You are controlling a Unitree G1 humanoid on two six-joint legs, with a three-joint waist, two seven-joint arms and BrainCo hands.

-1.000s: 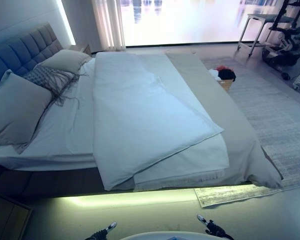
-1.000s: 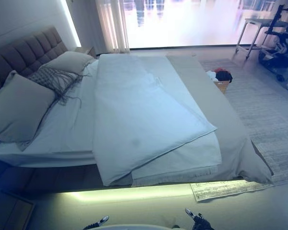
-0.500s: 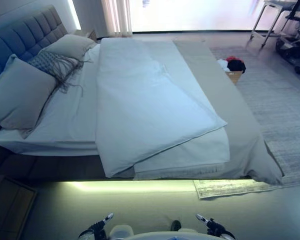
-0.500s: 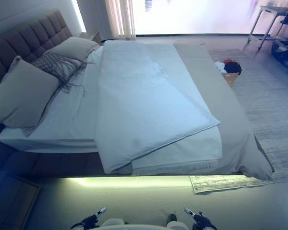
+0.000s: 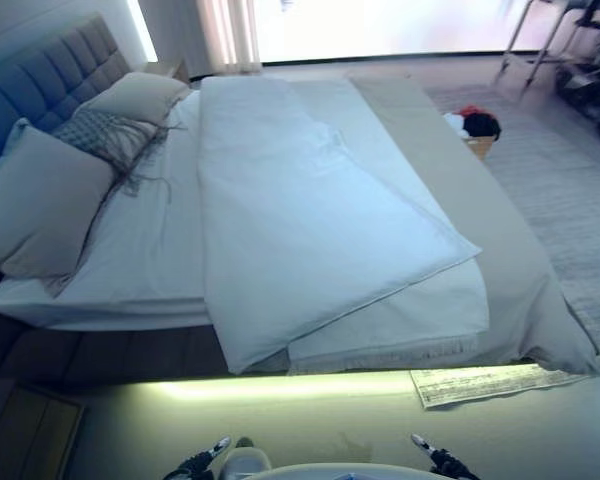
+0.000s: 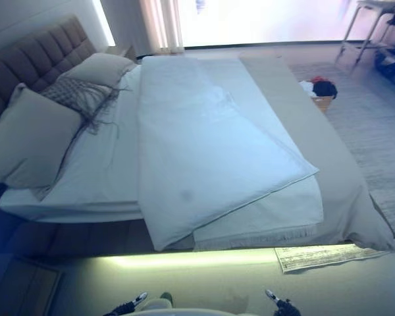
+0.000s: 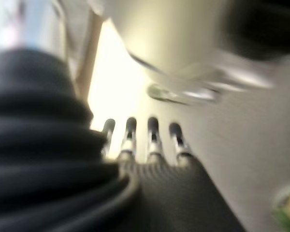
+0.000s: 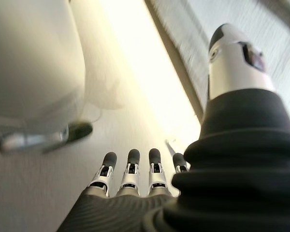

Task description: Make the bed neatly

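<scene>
A bed [image 5: 120, 250] with a grey padded headboard [image 5: 40, 80] lies across the view. A white duvet [image 5: 300, 210] lies on it folded back diagonally, its folded corner [image 5: 465, 255] pointing toward the foot. A grey bedspread [image 5: 520, 260] covers the foot end and hangs over the near corner. Two large pillows [image 5: 35, 205] and a fringed cushion [image 5: 105, 135] lie at the head. My left hand [image 7: 140, 140] and my right hand [image 8: 135, 169] hang low beside me over the floor, fingers straight and holding nothing. Both are apart from the bed.
A lit strip glows under the bed's near side [image 5: 300, 385]. A grey rug [image 5: 570, 190] lies beyond the foot, its corner [image 5: 480, 385] near me. A basket with clothes [image 5: 477, 130] stands on it. A wooden nightstand [image 5: 25, 435] is at the lower left. A bright window lies beyond the bed.
The whole picture has shifted, so the camera has moved: the bed now sits lower and slightly larger in view. Nothing on the bed has changed. My hands stay low.
</scene>
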